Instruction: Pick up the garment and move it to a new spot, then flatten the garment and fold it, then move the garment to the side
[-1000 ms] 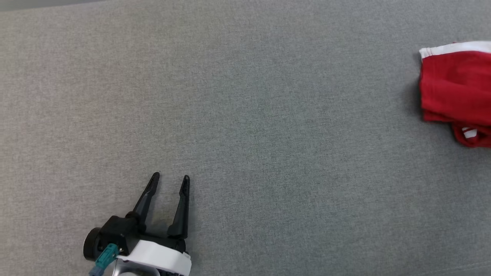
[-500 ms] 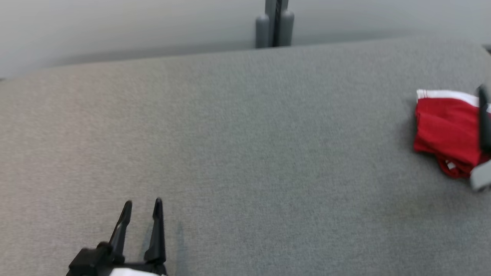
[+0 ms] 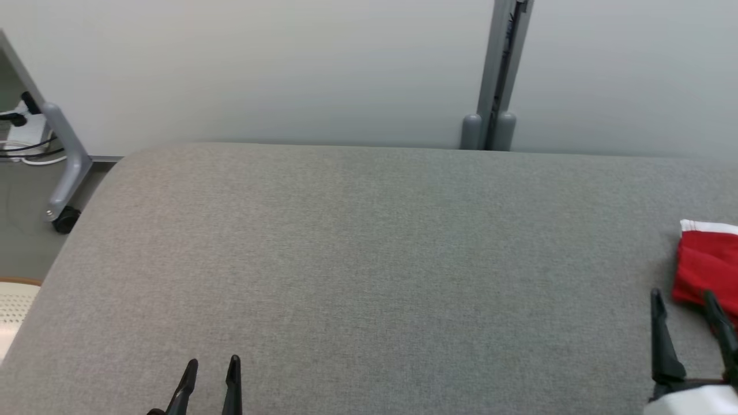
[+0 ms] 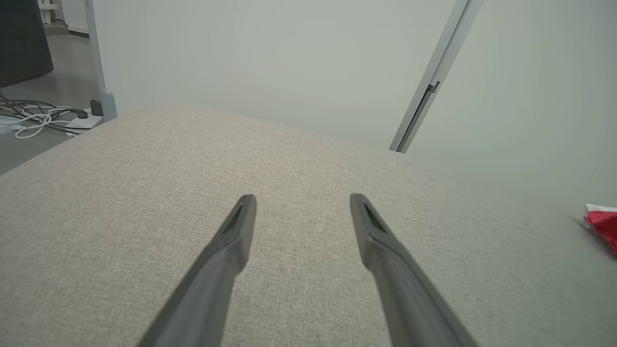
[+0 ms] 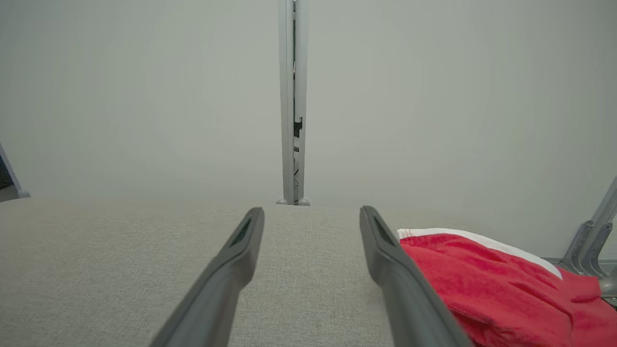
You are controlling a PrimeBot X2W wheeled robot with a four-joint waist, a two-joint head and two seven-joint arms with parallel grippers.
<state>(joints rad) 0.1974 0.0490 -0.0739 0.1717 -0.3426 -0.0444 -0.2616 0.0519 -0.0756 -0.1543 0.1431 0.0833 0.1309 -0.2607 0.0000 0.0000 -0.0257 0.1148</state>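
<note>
1. The garment, red with a white band along its far edge, lies bunched in a loose fold at the far right of the grey fabric surface, partly cut off by the head view's right border.
2. The right gripper sits just near of the garment, its fingers spread with bare surface between them. In the right wrist view the red cloth lies close beside one finger; whether they touch cannot be told.
3. The left gripper is well apart from the garment, low at the near left of the surface, its fingers likewise spread and holding nothing.
4. Behind the surface stands a pale wall with a grey upright post at its far edge.
5. Off the left end, a grey wheeled stand leg stands on the floor, with loose cables beside it.
</note>
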